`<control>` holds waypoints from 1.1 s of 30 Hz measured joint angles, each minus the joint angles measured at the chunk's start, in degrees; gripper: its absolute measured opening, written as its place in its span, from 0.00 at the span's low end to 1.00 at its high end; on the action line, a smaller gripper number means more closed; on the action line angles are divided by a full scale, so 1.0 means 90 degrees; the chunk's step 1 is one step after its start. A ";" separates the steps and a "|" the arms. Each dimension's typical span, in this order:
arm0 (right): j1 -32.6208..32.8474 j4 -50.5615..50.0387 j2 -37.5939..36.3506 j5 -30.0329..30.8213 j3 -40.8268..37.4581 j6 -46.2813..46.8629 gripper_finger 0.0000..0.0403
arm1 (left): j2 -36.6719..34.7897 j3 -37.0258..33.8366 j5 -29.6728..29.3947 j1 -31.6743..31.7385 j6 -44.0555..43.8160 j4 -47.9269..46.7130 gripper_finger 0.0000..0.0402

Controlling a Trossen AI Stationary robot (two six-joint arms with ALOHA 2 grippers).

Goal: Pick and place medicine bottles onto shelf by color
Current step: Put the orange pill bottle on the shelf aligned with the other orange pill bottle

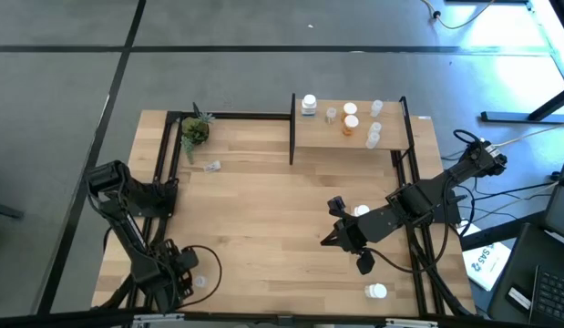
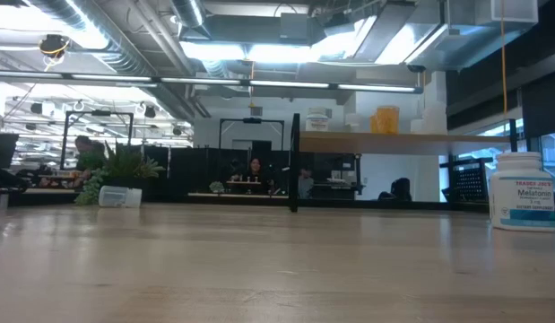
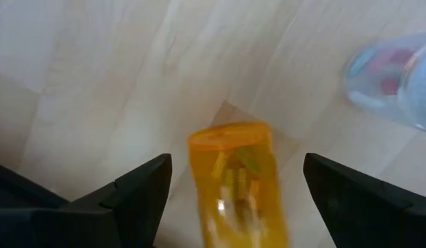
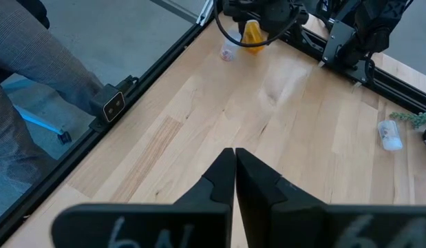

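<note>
Table [image 1: 263, 228]: light wood, black frame, carrying all items below.

Shelf [image 1: 354, 141]: raised board at the far right, already bearing several bottles, white, clear and orange, grouping too small to read.

Left arm: folded at the near-left corner. Left tool [image 3: 230, 186] points down at the table, fingers spread wide, empty.

Right arm: reaching in over the table's right half. Right tool [image 4: 233, 179] hangs above bare wood, fingers pressed together, holding nothing.

Plant [image 1: 195, 132]: far left, not part of the sort.

Orange bottle [image 3: 237, 176]: between the left tool's fingers but touched by neither, its long axis running roughly along the tool's line of sight, so the fingers flank its sides (a straight closing would likely catch it). The left arm is far nearer.

Clear bottle [image 3: 395, 79]: near the orange one, outside the fingers.

Loose bottles: one clear near the plant [image 1: 211, 166], white ones at the right [image 1: 377, 291].
</note>
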 joint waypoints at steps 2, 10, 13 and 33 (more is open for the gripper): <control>-0.0002 0.0001 0.0000 0.0000 0.0000 0.0000 0.04 | 0.0000 0.0000 0.0000 0.0000 -0.0004 -0.0014 0.81; 0.0000 0.0001 0.0000 -0.0001 0.0000 0.0000 0.04 | 0.0216 -0.0051 0.0005 0.0034 -0.0004 0.0016 0.81; -0.0002 0.0001 0.0000 -0.0001 0.0000 0.0000 0.04 | 0.0250 -0.0049 0.0059 0.0038 0.0001 0.0068 0.80; -0.0002 0.0016 0.0000 0.0001 0.0000 0.0000 0.04 | 0.0245 -0.0032 0.0118 0.0145 0.0008 0.0005 0.39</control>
